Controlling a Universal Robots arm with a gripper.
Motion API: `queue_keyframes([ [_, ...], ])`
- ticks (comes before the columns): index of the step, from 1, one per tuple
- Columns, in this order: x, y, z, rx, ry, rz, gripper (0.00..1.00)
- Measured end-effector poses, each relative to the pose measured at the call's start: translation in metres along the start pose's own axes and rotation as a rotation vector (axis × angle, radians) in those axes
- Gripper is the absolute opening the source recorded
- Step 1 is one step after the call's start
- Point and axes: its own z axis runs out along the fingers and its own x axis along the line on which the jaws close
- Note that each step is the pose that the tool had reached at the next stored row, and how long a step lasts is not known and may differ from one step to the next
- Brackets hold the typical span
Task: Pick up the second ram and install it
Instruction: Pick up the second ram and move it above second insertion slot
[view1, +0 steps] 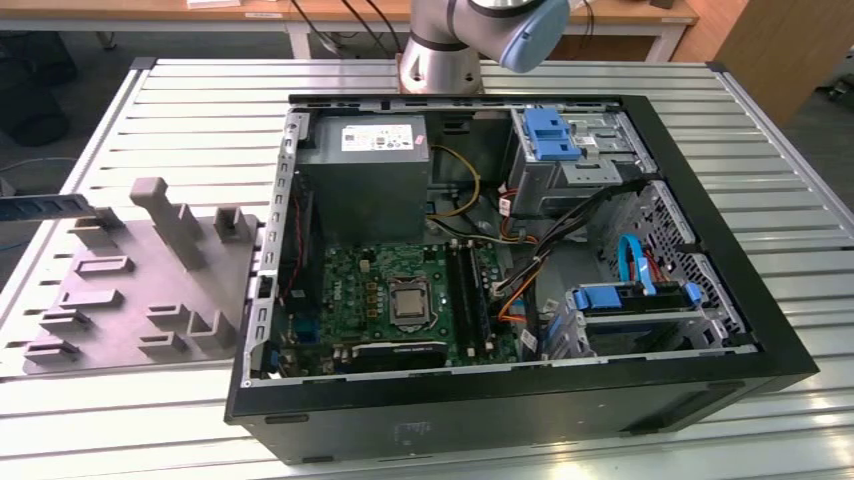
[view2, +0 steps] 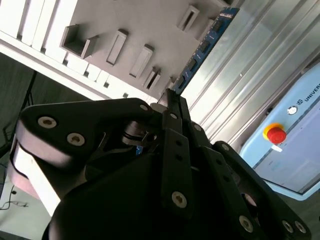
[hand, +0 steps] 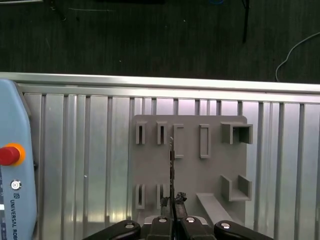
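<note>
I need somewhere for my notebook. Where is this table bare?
The ribbed metal table is bare on the near side of the grey plastic holder block and along the table's far edge. Crowded: the open black computer case, packed with cables. The fingers hold a thin blue-green ram stick by the block.

Hovers over the grey holder block (hand: 192, 172) with the gripper (hand: 172, 201) pointed across its face. Clamps the second ram (hand: 172, 160) edge-on between narrow fingertips (hand: 179, 198) brought together, with black linkages (view2: 175, 165) folded inward behind them in both wrist views. Stands with the arm base column (view1: 447, 45) well apart from that block in the exterior view.
</note>
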Motion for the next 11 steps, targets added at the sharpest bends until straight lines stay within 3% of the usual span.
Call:
queue_keyframes([
  [11,-0.0012,-0.0008,-0.0349,0.0052,0.0000,0.000,0.13],
])
